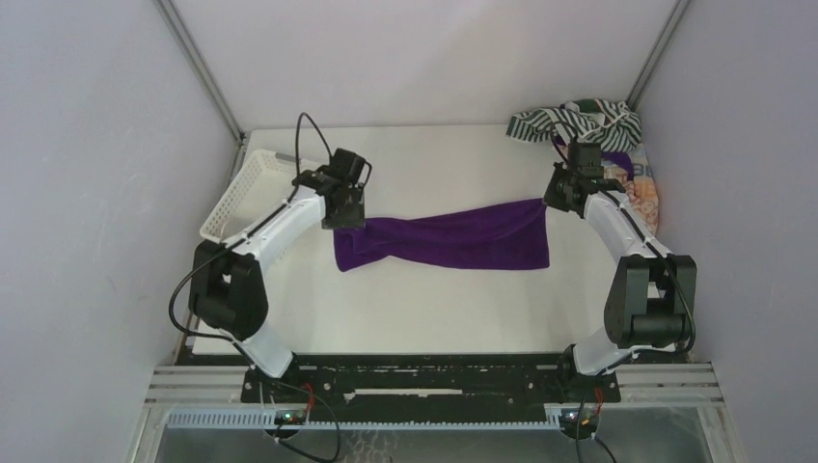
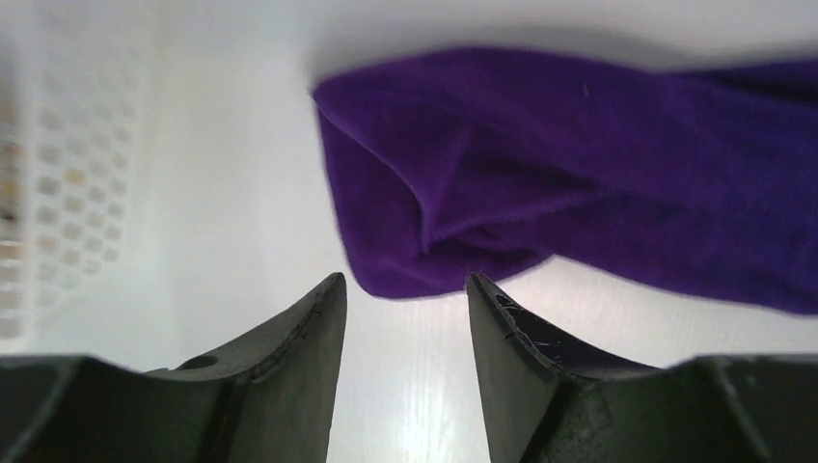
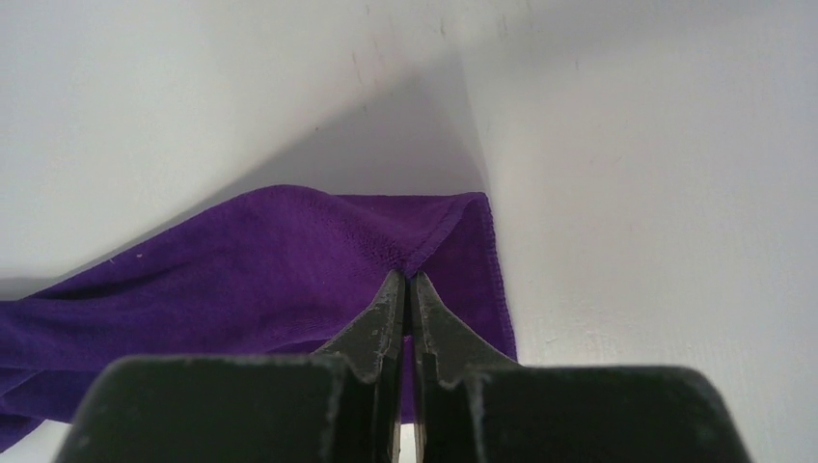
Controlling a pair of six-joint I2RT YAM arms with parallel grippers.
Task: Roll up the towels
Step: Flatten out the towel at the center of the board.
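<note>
Left wrist view: the left tool stands with its two dark fingers well apart and nothing between them, its tips over bare counter just short of the near end of the purple towel. That end is bunched, with a fold turned over on itself and a rounded edge facing the tips. Beyond it the cloth runs off to the right of that view. The white lattice basket shows blurred at the left edge. In the right wrist view the right tool has its fingers pressed together on the hemmed edge of the same towel near a corner, and the cloth rises to the pinch and falls away to the left in a slope. From the top external view the towel lies in the middle of the counter with its long axis running left to right, spanning the gap between the two arms. Its left end lies beneath the left tool and its far right corner at the right tool. The band is narrower and creased near the left end and broader at the right. A green-and-white striped towel lies crumpled in the far right corner, with an orange patterned towel beside the right arm. The basket sits at the left edge of the counter.
</note>
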